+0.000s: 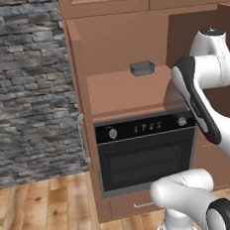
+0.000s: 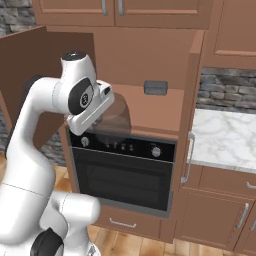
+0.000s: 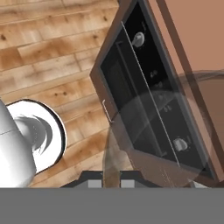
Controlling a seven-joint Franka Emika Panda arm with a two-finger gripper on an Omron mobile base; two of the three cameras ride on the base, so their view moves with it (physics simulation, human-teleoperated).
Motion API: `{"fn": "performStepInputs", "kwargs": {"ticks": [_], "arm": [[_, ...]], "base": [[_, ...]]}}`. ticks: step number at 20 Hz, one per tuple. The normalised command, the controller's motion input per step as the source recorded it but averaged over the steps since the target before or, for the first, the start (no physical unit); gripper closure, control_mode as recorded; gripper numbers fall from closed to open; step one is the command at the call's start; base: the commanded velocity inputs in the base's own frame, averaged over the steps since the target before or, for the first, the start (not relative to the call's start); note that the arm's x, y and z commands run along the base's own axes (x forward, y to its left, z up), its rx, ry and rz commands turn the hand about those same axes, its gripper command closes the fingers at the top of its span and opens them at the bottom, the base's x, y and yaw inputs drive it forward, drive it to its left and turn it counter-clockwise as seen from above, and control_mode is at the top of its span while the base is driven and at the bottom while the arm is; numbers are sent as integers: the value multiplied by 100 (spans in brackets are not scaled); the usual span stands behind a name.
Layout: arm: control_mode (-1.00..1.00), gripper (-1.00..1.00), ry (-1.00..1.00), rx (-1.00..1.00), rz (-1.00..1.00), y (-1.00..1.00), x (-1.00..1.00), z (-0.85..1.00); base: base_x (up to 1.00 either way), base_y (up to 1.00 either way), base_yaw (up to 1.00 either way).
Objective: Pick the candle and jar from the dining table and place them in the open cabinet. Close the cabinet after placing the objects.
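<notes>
We read the pincer [image 3: 111, 181] as closed down tight on the thin wall of the jar [image 2: 114, 120], which renders as a translucent grey cylinder hanging from the hand. The jar sits in the air at the front edge of the open cabinet [image 1: 119, 91], just above the black oven [image 1: 145, 154] and its control panel. In the hand view we see the oven front and the wooden floor [image 3: 52, 57] through the jar's body. A small dark grey box-like item [image 2: 155, 88] rests at the back of the cabinet shelf. Both cabinet doors stand open.
</notes>
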Motion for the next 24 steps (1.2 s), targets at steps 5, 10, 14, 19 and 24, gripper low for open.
{"fn": "performStepInputs", "kwargs": {"ticks": [5, 10, 14, 19, 24], "arm": [[-100, 100, -15, 0, 3, 0, 41, 0], [-100, 100, -13, 0, 8, 0, 39, -4], [-100, 100, -2, 0, 4, 0, 26, -1], [-100, 100, 2, -3, 0, 0, 27, 1], [-100, 100, 7, -5, 0, 0, 36, 2]], "base": [[0, 0, 0], [0, 0, 0], [0, 0, 0], [0, 0, 0], [0, 0, 0]]}}
